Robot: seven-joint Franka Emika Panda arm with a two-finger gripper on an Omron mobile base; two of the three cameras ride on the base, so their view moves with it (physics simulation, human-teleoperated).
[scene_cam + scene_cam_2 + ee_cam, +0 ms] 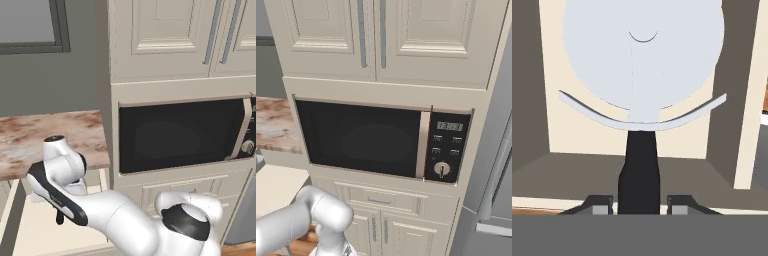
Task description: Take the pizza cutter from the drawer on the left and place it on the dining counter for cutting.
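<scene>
The pizza cutter point(643, 65) is close in front of the hand camera, its round pale wheel up and its black handle running down between the fingertips. My gripper point(639, 205) is shut on that handle. Behind the cutter lies the plain cream inside of the open drawer point(572, 125), with darker walls at both sides. In the left base view the arm bends down to the lower left and the hand hangs over the open drawer point(35, 232) under a marbled worktop point(50, 135). The dining counter is out of view.
A black built-in microwave point(180, 135) point(371, 142) sits in a tall cream cabinet column right of the drawer, with cupboard doors point(381, 35) above and a small drawer front point(381, 200) below. A grey appliance side point(496, 175) stands at the far right.
</scene>
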